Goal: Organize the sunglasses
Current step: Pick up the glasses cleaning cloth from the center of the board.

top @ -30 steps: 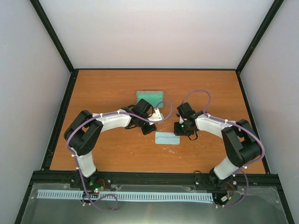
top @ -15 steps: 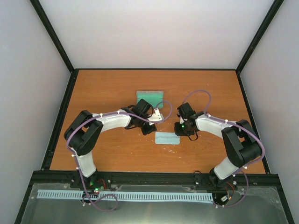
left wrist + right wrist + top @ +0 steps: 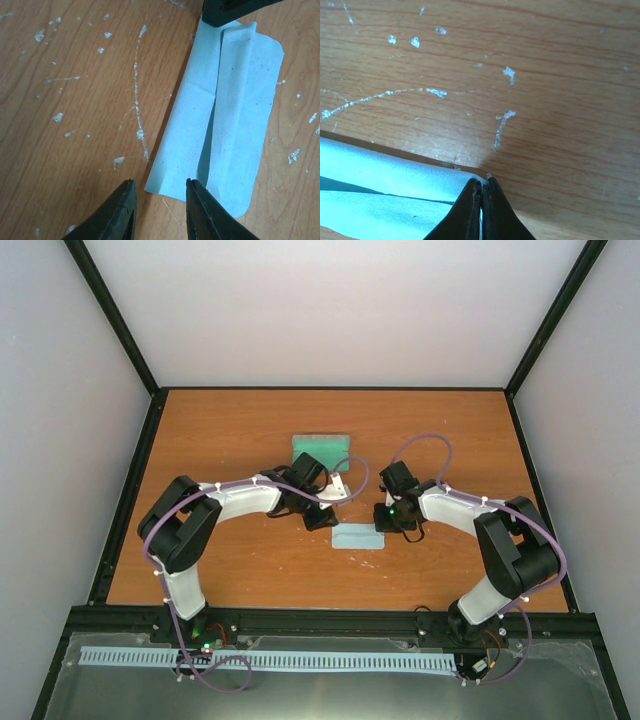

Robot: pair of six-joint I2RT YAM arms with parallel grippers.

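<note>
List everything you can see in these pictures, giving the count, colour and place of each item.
table: one, orange-brown wood, scratched, under everything
case: one, teal, far middle of the table
cloth: one, light blue, folded, near middle, between the two arms
sunglasses: one, pale pinkish, small and hard to make out, between case and cloth
left claw: one, black, open over one end of the cloth
right claw: one, black, shut on the cloth's other end

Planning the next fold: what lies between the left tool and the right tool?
The folded light blue cloth fills that stretch, clearest in the left wrist view.
</note>
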